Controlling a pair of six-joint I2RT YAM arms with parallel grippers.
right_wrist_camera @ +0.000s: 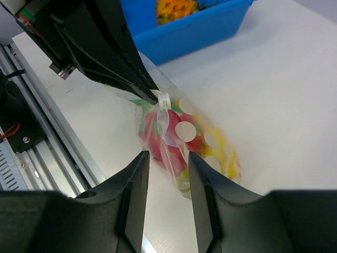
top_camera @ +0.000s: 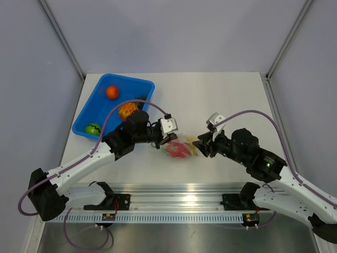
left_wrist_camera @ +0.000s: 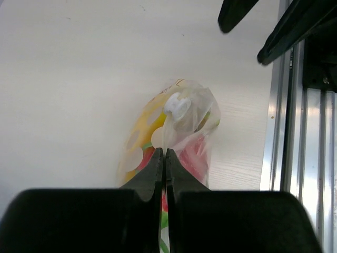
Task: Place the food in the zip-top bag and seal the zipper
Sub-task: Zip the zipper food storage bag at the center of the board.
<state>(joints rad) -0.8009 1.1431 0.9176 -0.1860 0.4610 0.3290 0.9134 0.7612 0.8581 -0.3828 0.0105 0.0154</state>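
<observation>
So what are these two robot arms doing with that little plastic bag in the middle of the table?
They are bagging toy food. The left gripper is pinched shut on the zip-top bag near its white tab, while the right gripper sits open at the bag. A pink-red piece and yellow ones are inside. An orange, a toy pineapple and a green piece lie in the blue bin. Whether the zipper is sealed cannot be told.
</observation>
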